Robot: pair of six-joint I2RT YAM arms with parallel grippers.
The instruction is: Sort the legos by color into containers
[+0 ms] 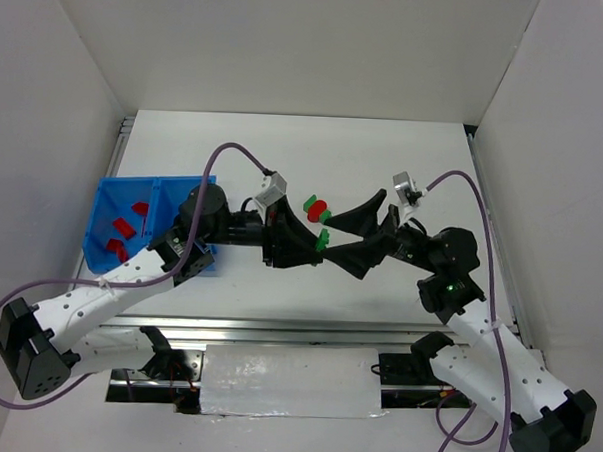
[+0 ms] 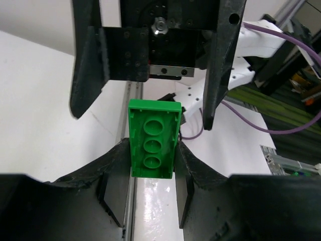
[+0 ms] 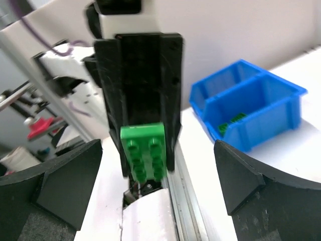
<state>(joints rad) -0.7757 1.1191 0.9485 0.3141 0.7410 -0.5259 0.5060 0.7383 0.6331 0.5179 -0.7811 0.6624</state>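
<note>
A green lego [image 2: 153, 138] stands upright between the two black fingers of my left gripper [image 2: 153, 163], which is shut on its sides. In the top view this gripper [image 1: 317, 244] hangs over the middle of the table, tip to tip with my right gripper [image 1: 333, 239]. The right gripper [image 3: 158, 150] is open wide, its fingers apart on either side of the same green lego [image 3: 144, 150] without touching it. The blue bin [image 1: 108, 193] lies at the left, with red legos [image 1: 121, 228] in its left compartment. Green legos [image 3: 230, 123] lie in the other.
A few loose red and green legos [image 1: 317, 208] lie on the table just behind the two grippers. My left arm [image 1: 197, 221] covers part of the bin's right compartment. A metal rail [image 1: 297, 331] runs along the near table edge, and white walls enclose the sides.
</note>
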